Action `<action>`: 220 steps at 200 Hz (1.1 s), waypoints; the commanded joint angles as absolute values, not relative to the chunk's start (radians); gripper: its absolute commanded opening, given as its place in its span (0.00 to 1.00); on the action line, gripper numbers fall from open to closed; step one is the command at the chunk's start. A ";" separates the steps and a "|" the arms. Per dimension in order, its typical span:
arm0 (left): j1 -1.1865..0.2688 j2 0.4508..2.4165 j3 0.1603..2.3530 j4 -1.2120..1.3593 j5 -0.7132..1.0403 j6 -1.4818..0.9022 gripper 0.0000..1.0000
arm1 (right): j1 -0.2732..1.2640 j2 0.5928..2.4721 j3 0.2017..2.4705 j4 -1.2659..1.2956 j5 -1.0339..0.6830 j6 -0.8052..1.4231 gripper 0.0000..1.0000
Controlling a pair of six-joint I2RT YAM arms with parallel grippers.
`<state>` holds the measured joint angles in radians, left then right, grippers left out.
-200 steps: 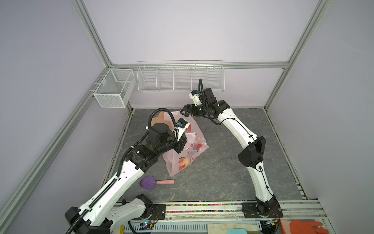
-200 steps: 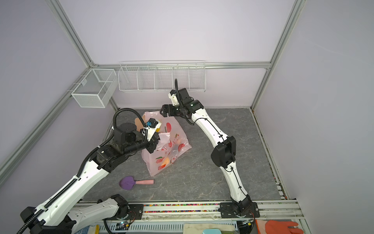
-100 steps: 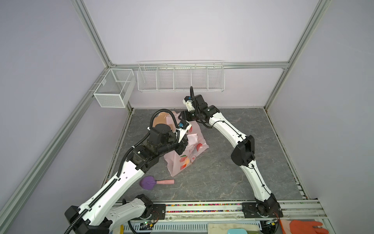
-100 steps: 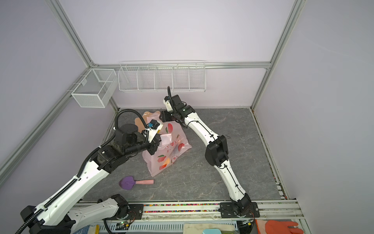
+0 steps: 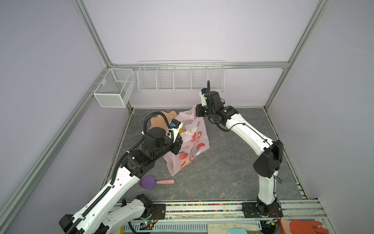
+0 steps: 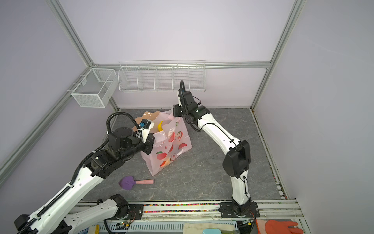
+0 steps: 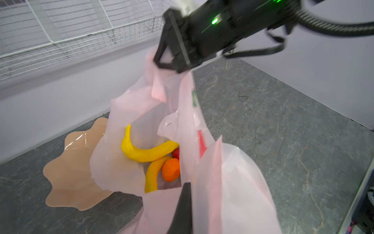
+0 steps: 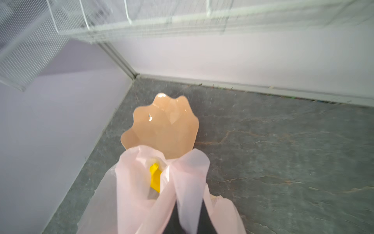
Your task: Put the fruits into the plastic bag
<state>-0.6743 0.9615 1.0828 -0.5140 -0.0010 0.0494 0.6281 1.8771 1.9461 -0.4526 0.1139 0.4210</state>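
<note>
Fruits (image 7: 141, 154) were already lying inside the plastic bag (image 5: 192, 145), which stood on the grey floor just in front of the peach bowl (image 5: 159, 119), seemingly touching it.

In both top views the right gripper (image 5: 198, 113) sat at the bag's raised handle, on the side away from the bowl. The left gripper (image 5: 179, 141) was at the rim of the mouth, nearer the bowl than the rail. A second earlier the right jaws had stood wide beside that handle; now they had closed on it, so the bag was held at two points with its mouth pulled open. A purple-headed utensil (image 5: 150, 182) lay well away from the bowl, towards the rail.

From the left wrist, two yellow bananas (image 7: 151, 176), an orange (image 7: 171, 169) and a bit of something red (image 7: 176, 153) showed at the bottom of the bag, next to the bowl. The handle ran up taut into the right jaws, pinched flat on the film. One dark left finger rose among the folds; those jaws were closed too, apparently on the bag's edge.

From the right wrist, film draped over the closed finger, a banana tip showed in the mouth, and the bowl beyond held nothing. No fruit was visible outside the bag, so the loading looked done, and probably only lifting or closing the bag remained.
</note>
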 commanded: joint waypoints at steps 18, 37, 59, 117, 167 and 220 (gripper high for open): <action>-0.587 1.036 1.200 -0.453 -0.013 0.034 0.00 | 0.563 1.589 1.731 -0.350 0.310 0.504 0.07; -0.582 1.127 1.291 -0.429 0.011 0.072 0.00 | 0.546 1.473 1.650 -0.349 0.361 0.509 0.07; -0.580 1.231 1.383 -0.386 0.036 0.100 0.00 | 0.526 1.343 1.531 -0.357 0.417 0.538 0.07; -0.577 1.402 1.539 -0.317 0.117 0.126 0.00 | 0.473 1.150 1.256 -0.377 0.451 0.752 0.07; -0.547 1.469 1.626 -0.369 0.103 0.207 0.00 | 0.474 1.101 1.184 -0.351 0.406 0.835 0.07; -0.455 1.516 1.660 -0.357 0.126 0.245 0.00 | 0.475 1.140 1.166 -0.273 0.353 0.848 0.07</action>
<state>-0.4793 1.4895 1.6253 -0.3756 0.1074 0.2001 0.4774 1.1233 1.1759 -0.3462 0.3794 0.8196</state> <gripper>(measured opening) 0.047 0.071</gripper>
